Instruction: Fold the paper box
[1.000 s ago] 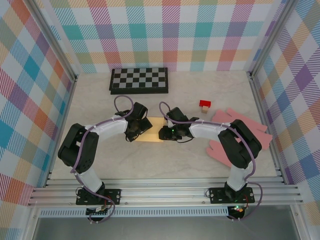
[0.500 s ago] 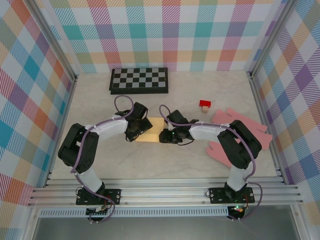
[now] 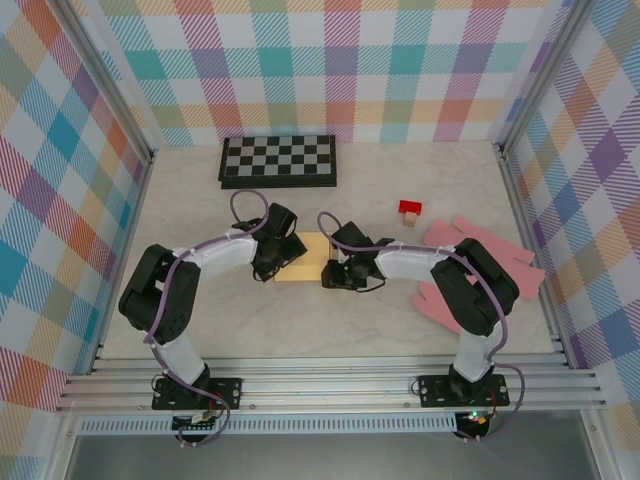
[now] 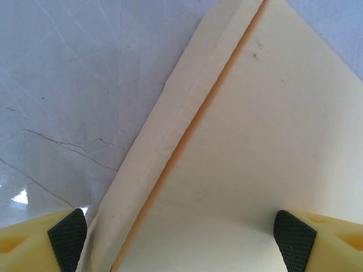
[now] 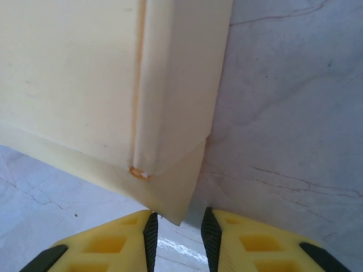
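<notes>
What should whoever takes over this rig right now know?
Left tool: wide open over the left edge of the paper box, gripping nothing.
Right tool: narrow gap, empty, just short of the box's right corner.
Box: lying flat between the two tools.
Done: both side edges look creased into narrow strips.
Left: raise the walls and close the box; neither is done yet.
</notes>
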